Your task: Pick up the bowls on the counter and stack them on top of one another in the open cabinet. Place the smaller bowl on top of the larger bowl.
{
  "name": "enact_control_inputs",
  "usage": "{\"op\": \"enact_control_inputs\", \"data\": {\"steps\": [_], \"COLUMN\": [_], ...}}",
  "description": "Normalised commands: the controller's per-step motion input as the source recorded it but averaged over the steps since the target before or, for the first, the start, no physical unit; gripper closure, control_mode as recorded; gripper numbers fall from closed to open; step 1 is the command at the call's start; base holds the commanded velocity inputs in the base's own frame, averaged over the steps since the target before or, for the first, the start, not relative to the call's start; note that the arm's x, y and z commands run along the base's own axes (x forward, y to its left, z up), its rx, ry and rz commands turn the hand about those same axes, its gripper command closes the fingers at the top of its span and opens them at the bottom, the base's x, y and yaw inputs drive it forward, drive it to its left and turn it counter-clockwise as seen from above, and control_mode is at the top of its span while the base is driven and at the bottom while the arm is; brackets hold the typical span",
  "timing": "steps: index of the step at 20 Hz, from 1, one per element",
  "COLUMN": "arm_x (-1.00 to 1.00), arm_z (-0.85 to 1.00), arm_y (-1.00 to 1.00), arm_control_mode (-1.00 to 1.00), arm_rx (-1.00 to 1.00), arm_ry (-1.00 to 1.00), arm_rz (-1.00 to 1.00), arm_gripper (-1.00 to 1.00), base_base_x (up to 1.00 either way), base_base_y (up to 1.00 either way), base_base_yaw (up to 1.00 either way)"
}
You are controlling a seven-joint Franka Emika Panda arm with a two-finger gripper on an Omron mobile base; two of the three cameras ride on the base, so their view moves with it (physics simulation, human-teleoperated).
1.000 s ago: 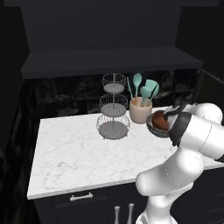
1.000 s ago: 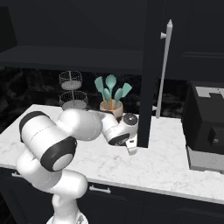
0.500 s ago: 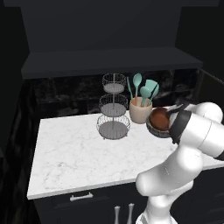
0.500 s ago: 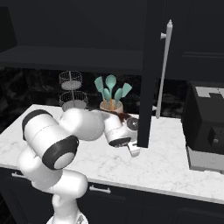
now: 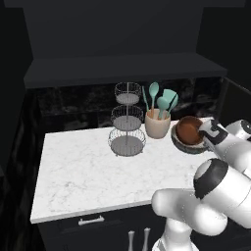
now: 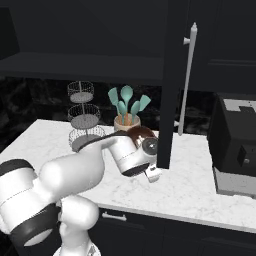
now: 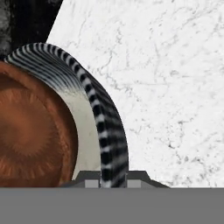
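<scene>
1. Sitting inside the larger bowl [image 7: 103,127], the smaller bowl [image 5: 189,129] made a nested pair held just above the counter [image 5: 88,171], near its back edge just beside the beige utensil cup [image 5: 157,123]; stacked so, both were going up in one lift
2. The gripper [image 5: 208,131] was at the pair's right side; in the hand view its two tips stood either side of the larger bowl's striped rim, one inside and one outside, narrowly set, pinching it
3. The rim was likely chosen because the wall is thin enough to fit between the fingers
4. The white marble around the pair lay bare toward the front; a three-tier wire basket stand [image 5: 127,120] stood further left
5. Above, the open cabinet [image 5: 122,68] offered a dark shelf, its door [image 6: 172,80] swung out; a dark appliance [image 6: 235,145] sat at the counter's far right
</scene>
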Motion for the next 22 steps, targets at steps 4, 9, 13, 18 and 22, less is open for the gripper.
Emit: {"op": "enact_control_inputs", "data": {"steps": [4, 9, 13, 18, 22], "arm_x": [-0.88, -0.84, -0.75, -0.37, -0.27], "arm_z": [1.0, 1.0, 1.0, 1.0, 1.0], "arm_y": [0.0, 0.0, 0.0, 0.14, 0.13], "arm_control_mode": [-1.0, -1.0, -1.0, -1.0, -1.0], "arm_rx": [0.0, 0.0, 0.0, -0.01, -0.01], "arm_ry": [0.0, 0.0, 0.0, 0.0, 0.1], "arm_rz": [0.0, 0.0, 0.0, 0.0, 0.03], "arm_gripper": [1.0, 1.0, 1.0, 1.0, 1.0], "base_base_x": [0.0, 0.0, 0.0, 0.0, 0.0], "base_base_y": [0.0, 0.0, 0.0, 0.0, 0.0], "base_base_yaw": [0.0, 0.0, 0.0, 0.0, 0.0]}}
